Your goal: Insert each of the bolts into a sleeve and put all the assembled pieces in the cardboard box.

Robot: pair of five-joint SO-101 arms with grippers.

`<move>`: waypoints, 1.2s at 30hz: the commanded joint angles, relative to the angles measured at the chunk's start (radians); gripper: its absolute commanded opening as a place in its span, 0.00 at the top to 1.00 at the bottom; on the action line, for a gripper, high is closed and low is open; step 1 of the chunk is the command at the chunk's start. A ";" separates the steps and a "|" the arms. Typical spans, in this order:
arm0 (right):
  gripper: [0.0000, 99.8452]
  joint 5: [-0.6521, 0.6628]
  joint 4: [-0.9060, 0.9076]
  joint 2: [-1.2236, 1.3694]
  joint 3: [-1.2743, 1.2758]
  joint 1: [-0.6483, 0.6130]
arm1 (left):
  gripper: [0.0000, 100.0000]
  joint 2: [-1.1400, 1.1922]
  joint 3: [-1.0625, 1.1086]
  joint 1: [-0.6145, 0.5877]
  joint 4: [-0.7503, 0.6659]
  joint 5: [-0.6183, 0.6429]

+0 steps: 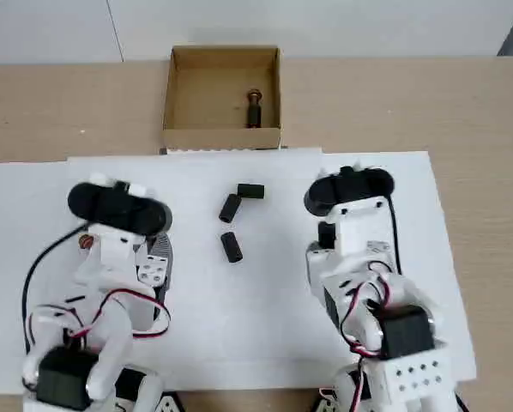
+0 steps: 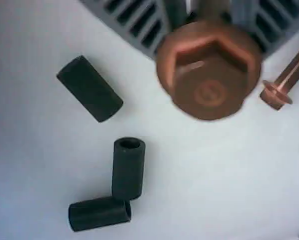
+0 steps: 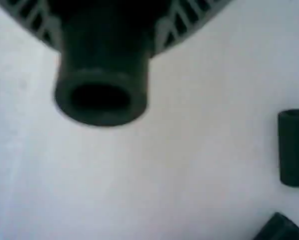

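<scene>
My left gripper (image 2: 202, 17) is shut on a copper bolt (image 2: 208, 75), whose hex head faces the camera. A second bolt (image 2: 283, 82) lies loose on the paper beside it, seen in the high view as a bolt (image 1: 85, 242) left of the left arm. Three black sleeves (image 1: 232, 247) (image 1: 230, 207) (image 1: 251, 191) lie between the arms. My right gripper (image 3: 107, 20) is shut on another black sleeve (image 3: 100, 87), open end outward, held above the paper. The cardboard box (image 1: 178, 94) at the back holds one assembled bolt and sleeve (image 1: 254, 107).
White paper (image 1: 265, 335) covers the table in front of the box. Both arms stand over it, the left arm's body (image 1: 119, 210) left of the sleeves and the right arm's body (image 1: 351, 193) to their right. Bare wood table (image 1: 462, 103) surrounds the paper.
</scene>
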 commanded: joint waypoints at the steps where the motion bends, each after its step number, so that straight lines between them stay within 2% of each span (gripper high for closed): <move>1: 1.00 -0.002 -0.173 -0.007 0.074 -0.036 | 1.00 -0.118 0.097 -0.002 -0.103 -0.002; 9: 1.00 0.002 -0.469 -0.007 0.247 -0.193 | 1.00 -0.396 0.344 -0.002 -0.249 0.000; 11: 1.00 0.005 -0.509 -0.007 0.282 -0.220 | 1.00 -0.396 0.374 0.000 -0.270 0.009; 18: 1.00 0.005 -0.555 -0.007 0.338 -0.311 | 1.00 -0.390 0.395 0.000 -0.315 0.393; 24: 1.00 0.009 -0.555 -0.007 0.338 -0.335 | 1.00 -0.391 0.395 0.008 -0.316 0.641; 28: 1.00 0.077 -0.562 -0.007 0.341 -0.384 | 0.99 -0.391 0.395 0.008 -0.341 0.713; 33: 1.00 0.101 -0.595 -0.007 0.341 -0.447 | 0.99 -0.391 0.395 0.012 -0.420 0.720; 36: 1.00 0.144 -0.595 -0.007 0.342 -0.481 | 0.99 -0.391 0.395 0.068 -0.427 0.720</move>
